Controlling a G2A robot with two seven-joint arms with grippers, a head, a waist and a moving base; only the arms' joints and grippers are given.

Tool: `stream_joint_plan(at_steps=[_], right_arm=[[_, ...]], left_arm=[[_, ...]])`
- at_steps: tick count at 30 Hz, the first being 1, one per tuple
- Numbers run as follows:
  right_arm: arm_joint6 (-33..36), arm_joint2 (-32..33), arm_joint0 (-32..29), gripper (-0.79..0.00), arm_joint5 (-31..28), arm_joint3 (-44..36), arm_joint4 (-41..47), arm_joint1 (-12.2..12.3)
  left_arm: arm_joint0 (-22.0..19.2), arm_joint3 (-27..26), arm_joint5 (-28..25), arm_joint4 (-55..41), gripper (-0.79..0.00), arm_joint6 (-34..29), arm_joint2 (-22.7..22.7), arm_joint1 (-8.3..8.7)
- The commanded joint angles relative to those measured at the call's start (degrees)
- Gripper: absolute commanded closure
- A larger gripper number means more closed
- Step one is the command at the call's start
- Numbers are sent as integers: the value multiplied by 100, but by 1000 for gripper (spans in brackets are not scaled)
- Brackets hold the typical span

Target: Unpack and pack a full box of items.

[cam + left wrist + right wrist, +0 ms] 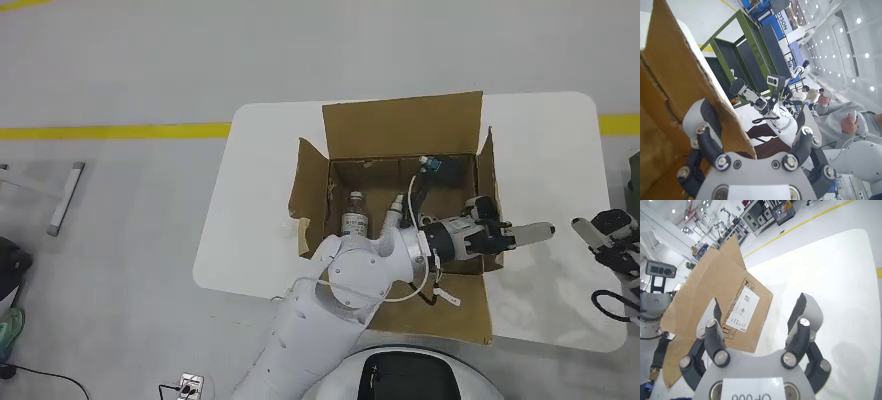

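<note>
An open cardboard box (400, 125) stands on the white table (260, 200). Inside it are two bottles (355, 215) with pale caps and a dark item with teal parts (435, 165). My left arm lies across the box, and its gripper (515, 232) is open at the box's right wall. In the left wrist view the gripper (753, 106) straddles the torn flap edge (730, 121), one finger (702, 113) inside and one outside. My right gripper (600, 232) is open above the table, right of the box. It (761, 308) faces the box's labelled outer wall (715, 279), holding nothing.
White tabletop (819, 266) stretches right of the box out to its rounded corner. A green metal rack (745, 47) stands beyond the table's right side. A yellow floor line (110, 131) runs behind the table.
</note>
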Motion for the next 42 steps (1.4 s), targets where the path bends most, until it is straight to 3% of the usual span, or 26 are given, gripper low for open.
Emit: stream_joint_plan(at_steps=[1,2,4,5,9,16,30,31,33,35,42], right_arm=[[138,129,-10,-785,-53,93,467,5],[183,191,-11,-745,-69,143,620,7],[295,292,-10,-554,-79,212,800,14],[327,337,-2,-397,-65,251,876,16],[499,451,38,-336,-77,309,991,29],[735,278,160,-385,-199,285,875,43],[947,-539,789,-351,58,478,123,80],[938,-581,820,-329,60,509,77,81],[935,-675,873,-212,75,579,111,79],[944,-724,913,0,71,630,123,82],[900,-771,916,0,51,667,117,85]], left_arm=[[-155,192,-14,227,-785,99,267,-51],[-203,319,7,296,-785,142,379,-77],[-299,515,35,384,-785,239,542,-127],[-330,622,42,418,-785,268,611,-147],[-433,871,78,433,-785,276,756,-210],[-488,1063,24,424,-785,204,789,-250],[-311,978,29,588,-785,127,565,-201],[-290,959,29,601,-785,124,544,-194],[-251,908,30,637,-785,110,491,-177],[-217,824,43,725,-785,114,410,-152],[-101,251,-57,1937,-785,-80,-28,58]])
